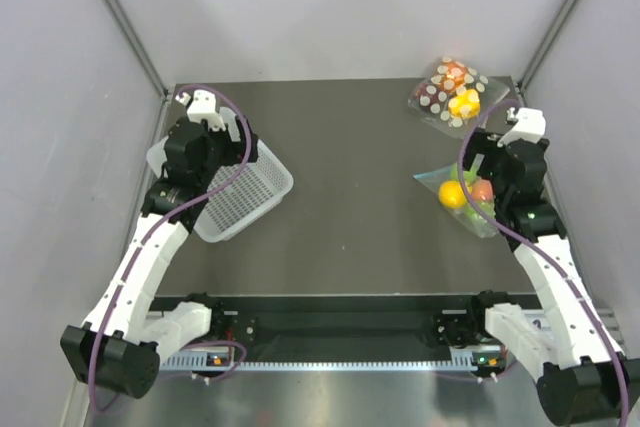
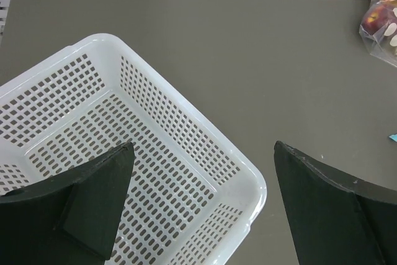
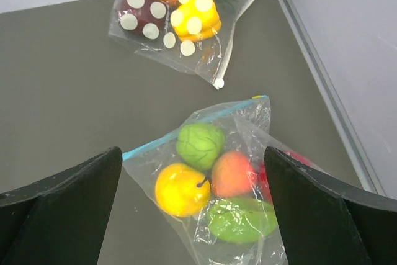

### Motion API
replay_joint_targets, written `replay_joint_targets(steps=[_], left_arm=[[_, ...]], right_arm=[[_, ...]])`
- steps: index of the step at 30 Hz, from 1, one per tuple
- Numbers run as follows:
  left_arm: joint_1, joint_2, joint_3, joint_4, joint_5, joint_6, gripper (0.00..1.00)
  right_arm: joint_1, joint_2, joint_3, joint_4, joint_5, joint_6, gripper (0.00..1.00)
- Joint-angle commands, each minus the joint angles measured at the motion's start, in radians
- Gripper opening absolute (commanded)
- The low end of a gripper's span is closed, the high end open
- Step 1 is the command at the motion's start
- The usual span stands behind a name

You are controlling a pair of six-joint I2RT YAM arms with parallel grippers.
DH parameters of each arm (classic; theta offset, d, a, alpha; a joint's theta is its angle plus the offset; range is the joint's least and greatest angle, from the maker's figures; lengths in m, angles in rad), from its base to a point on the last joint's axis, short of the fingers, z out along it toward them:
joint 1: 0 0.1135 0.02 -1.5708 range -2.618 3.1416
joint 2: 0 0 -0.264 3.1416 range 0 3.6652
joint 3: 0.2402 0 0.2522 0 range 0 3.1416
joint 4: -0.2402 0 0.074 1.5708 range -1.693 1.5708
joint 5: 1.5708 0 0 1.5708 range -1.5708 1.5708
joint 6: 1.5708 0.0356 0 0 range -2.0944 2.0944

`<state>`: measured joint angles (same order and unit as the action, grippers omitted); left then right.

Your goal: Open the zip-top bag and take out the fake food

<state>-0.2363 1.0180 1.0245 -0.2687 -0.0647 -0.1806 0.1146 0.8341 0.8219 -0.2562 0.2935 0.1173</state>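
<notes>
Right wrist view: zip-top bag point(image 3: 248, 119) lies flat on dark desk point(image 3: 74, 91), lower ctr of frame, teal zip strip point(image 3: 186, 130) along its upper-left edge; zipped or not, can't tell. Fake food point(image 3: 231, 174) inside it: yellow, 2 green, peach, red. R jaws wide open over the bag, gripping nothing. Polka-dot bag point(image 3: 180, 17) at top, apart. Left wrist view: L jaws wide open over white basket point(image 2: 186, 122), lower left, gripping nothing.

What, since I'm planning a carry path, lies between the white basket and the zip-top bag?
Nothing. In the top view, only bare dark table runs from the white basket across to the zip-top bag.
</notes>
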Motion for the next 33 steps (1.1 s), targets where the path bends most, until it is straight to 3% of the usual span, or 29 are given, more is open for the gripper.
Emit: replay_joint_targets(steps=[1, 7, 17, 21, 24, 25, 26, 27, 29, 33], left_arm=[[0.000, -0.007, 0.040, -0.003, -0.014, 0.001, 0.98], [0.000, -0.010, 0.020, 0.005, 0.005, 0.012, 0.98], [0.000, -0.006, -0.010, 0.031, 0.115, 0.027, 0.98], [0.000, -0.016, -0.020, 0.028, 0.117, 0.032, 0.98], [0.000, -0.021, -0.020, 0.026, 0.147, 0.032, 0.98], [0.000, -0.022, -0.023, 0.026, 0.157, 0.032, 0.98], [0.000, -0.022, -0.021, 0.026, 0.170, 0.032, 0.98], [0.000, -0.022, -0.023, 0.026, 0.177, 0.032, 0.98], [0.000, -0.016, -0.027, 0.032, 0.203, 0.032, 0.98], [-0.006, -0.001, -0.032, 0.043, 0.248, 0.021, 0.99]], right_arm=[[-0.007, 0.063, 0.054, -0.011, 0.042, 0.022, 0.97], [-0.021, 0.216, 0.052, -0.003, 0.084, 0.062, 0.98], [-0.069, 0.445, 0.016, 0.106, 0.003, 0.105, 0.97], [-0.079, 0.542, 0.008, 0.132, -0.056, 0.105, 0.93], [-0.084, 0.589, 0.005, 0.143, -0.099, 0.107, 0.70], [-0.084, 0.597, 0.005, 0.144, -0.123, 0.107, 0.55], [-0.085, 0.605, 0.006, 0.144, -0.135, 0.102, 0.45], [-0.084, 0.615, 0.009, 0.144, -0.154, 0.101, 0.24], [-0.084, 0.619, 0.016, 0.140, -0.194, 0.099, 0.10], [-0.082, 0.594, 0.013, 0.144, -0.305, 0.107, 0.00]])
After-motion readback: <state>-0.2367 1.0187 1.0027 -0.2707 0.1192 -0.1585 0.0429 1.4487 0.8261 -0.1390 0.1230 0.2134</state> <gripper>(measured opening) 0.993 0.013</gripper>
